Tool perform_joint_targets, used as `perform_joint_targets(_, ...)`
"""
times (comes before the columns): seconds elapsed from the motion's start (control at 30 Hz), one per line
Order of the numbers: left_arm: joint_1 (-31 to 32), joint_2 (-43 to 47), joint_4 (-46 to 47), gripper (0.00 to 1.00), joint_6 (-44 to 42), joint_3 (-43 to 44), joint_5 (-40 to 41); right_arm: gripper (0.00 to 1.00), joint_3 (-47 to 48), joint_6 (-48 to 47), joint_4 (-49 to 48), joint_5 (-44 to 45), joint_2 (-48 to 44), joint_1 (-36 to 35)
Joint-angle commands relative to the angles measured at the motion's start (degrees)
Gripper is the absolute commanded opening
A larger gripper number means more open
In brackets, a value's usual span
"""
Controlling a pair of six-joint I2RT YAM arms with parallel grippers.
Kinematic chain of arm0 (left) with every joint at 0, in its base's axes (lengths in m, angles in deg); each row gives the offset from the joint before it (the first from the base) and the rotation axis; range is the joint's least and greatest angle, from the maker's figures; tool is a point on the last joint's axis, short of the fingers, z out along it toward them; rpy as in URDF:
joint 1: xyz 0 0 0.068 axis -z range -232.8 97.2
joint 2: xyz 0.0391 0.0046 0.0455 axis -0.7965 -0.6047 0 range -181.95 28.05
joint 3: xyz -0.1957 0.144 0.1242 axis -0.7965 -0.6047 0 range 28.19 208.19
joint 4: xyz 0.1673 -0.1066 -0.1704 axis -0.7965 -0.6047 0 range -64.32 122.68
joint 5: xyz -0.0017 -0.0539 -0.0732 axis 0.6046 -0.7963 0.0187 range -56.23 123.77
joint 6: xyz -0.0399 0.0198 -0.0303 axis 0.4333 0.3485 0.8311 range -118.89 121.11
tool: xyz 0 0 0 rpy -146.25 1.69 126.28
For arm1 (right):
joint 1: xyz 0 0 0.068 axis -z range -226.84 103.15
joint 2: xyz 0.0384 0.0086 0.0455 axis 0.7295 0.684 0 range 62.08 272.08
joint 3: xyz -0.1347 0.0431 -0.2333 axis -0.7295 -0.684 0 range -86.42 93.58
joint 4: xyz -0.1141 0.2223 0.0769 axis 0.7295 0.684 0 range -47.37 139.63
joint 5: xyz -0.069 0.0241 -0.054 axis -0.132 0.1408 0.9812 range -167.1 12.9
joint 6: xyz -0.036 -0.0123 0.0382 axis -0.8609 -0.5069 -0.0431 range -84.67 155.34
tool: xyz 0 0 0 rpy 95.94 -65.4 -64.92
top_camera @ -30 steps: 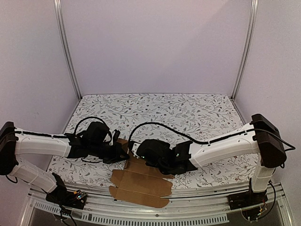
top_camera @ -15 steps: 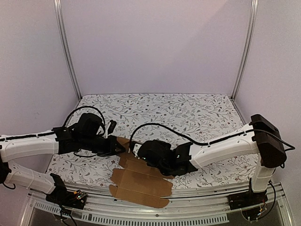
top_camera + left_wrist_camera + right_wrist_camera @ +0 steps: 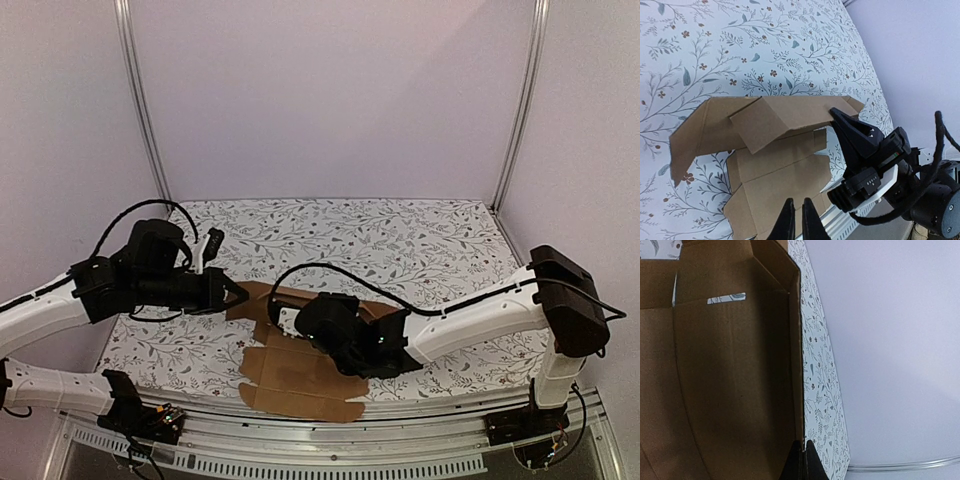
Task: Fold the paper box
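Observation:
The paper box (image 3: pixel 300 375) is a brown die-cut sheet lying near the table's front edge, with its far panel (image 3: pixel 330 298) folded up. In the right wrist view my right gripper (image 3: pixel 803 449) is shut on the edge of that raised wall, with the box (image 3: pixel 730 380) stretching away on the left. From above, the right gripper (image 3: pixel 290 313) sits at the sheet's back. My left gripper (image 3: pixel 240 296) hangs above the table, left of the box and off it. Its fingertips (image 3: pixel 786 220) are all but shut and hold nothing, with the box (image 3: pixel 775 170) below and beyond them.
The floral tablecloth (image 3: pixel 400 240) covers the table behind the box. A metal rail (image 3: pixel 300 435) runs along the near edge, close to the sheet's front flaps. Plain walls and two upright posts (image 3: pixel 140 110) close in the back and sides.
My left arm has lifted and drawn back to the left, away from the box's corner. The far panel now stands higher. The right gripper has kept its hold and risen slightly.

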Motion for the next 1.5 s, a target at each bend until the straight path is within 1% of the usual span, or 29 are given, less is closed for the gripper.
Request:
perform_joint_targets(0.0,-0.3,1.9,-3.8,0.06,-1.6,0.7,4.4,0.00,-0.8,-12.1,-10.1,2.5,1.1,-1.0)
perform_joint_targets(0.17,-0.8,4.6,-5.8,0.06,-2.3,-1.4,9.3,0.00,-2.5,-20.7,-17.7,3.2,3.1,-1.3)
perform_joint_targets(0.33,-1.5,5.0,-3.0,0.06,-2.0,-3.6,7.9,0.00,-3.5,-26.8,-23.7,3.7,6.0,-2.0)
perform_joint_targets(0.53,-1.6,0.7,2.6,0.05,-1.0,-5.4,5.9,0.00,-3.0,-27.0,-24.3,4.0,7.1,-2.3)
perform_joint_targets(0.63,-1.7,-2.4,4.5,0.03,-1.3,-5.4,5.8,0.00,-3.0,-26.9,-24.6,4.2,7.2,-2.4)
perform_joint_targets(0.8,-1.7,-6.4,5.5,0.00,-1.7,-5.3,7.9,0.00,-3.0,-26.8,-24.6,4.5,7.3,-2.5)
perform_joint_targets(1.1,-2.0,-11.6,8.6,0.00,-1.6,-6.6,10.2,0.00,-2.8,-25.8,-24.7,4.2,7.2,-2.9)
perform_joint_targets(1.47,-2.0,-21.2,16.1,0.00,-0.2,-4.9,3.0,0.00,-3.0,-24.2,-24.6,4.1,7.2,-3.1)
